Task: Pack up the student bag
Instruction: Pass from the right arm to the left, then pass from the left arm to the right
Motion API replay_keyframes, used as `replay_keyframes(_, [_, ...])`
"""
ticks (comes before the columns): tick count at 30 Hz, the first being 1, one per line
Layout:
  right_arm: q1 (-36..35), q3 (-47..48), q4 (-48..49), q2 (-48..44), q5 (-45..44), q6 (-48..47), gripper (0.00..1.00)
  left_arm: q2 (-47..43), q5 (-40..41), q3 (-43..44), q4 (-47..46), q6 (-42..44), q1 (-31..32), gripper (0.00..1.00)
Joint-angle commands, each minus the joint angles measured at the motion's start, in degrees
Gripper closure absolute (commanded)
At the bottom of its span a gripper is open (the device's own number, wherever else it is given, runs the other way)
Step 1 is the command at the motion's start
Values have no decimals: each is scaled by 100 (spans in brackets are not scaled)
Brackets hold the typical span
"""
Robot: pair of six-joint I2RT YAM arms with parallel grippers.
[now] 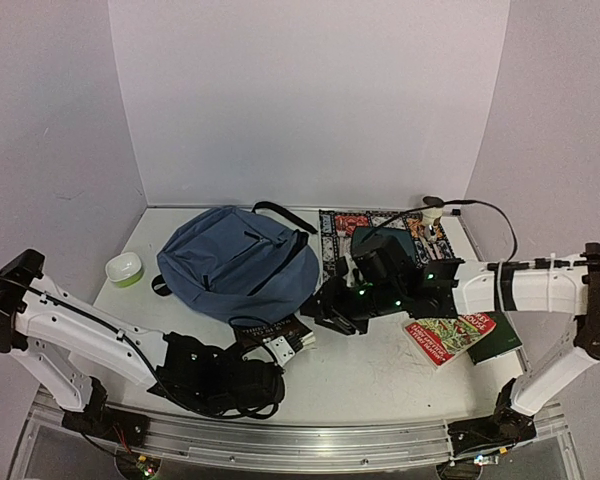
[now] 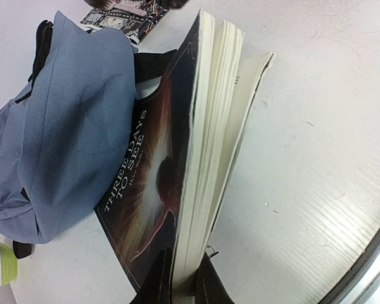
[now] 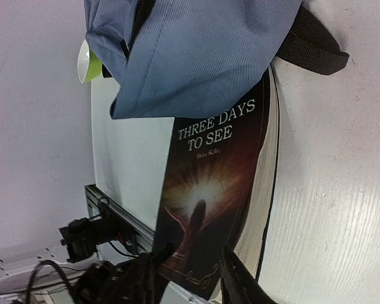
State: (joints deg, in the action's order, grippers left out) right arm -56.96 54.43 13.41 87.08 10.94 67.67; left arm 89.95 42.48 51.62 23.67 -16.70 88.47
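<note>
The student bag (image 1: 235,262) is a slate-blue backpack lying at the table's middle left; it also fills part of the left wrist view (image 2: 63,126) and the right wrist view (image 3: 196,50). A dark paperback, "Three Days to See" (image 1: 285,340), sits at its near edge, one end tucked under the bag's fabric and black strap. My left gripper (image 2: 183,258) is shut on the near end of the book (image 2: 145,171), a finger on each cover. My right gripper (image 1: 325,314) hovers by the book's right side; its fingers (image 3: 233,273) stand apart over the cover (image 3: 215,183), not pinching it.
A green-and-white bowl (image 1: 124,268) stands left of the bag. Behind the right arm lie a patterned mat (image 1: 345,228) and a dark teal pouch (image 1: 388,240). A red-green book (image 1: 448,336) on a dark green one (image 1: 502,342) lies right. A metal rail (image 1: 300,442) runs along the near edge.
</note>
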Motion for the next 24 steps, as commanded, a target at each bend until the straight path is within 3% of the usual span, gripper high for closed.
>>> replay_keyframes(1, [9,-141,-413,-677,-655,354,44,-162,-448,338,-111,-269,30,100])
replay_keyframes(7, [-247,-307,-734,-917,-869,751,18,49,-536,605,-107,-398,32,100])
replay_keyframes(13, [-722,-439,-788,-723,-1171,1518,3,243,-421,886,-41,-555,30,100])
replay_keyframes(24, [-911,-393,-490,-341,-1443,2300,6,583,-227,1257,192,-998,27,100])
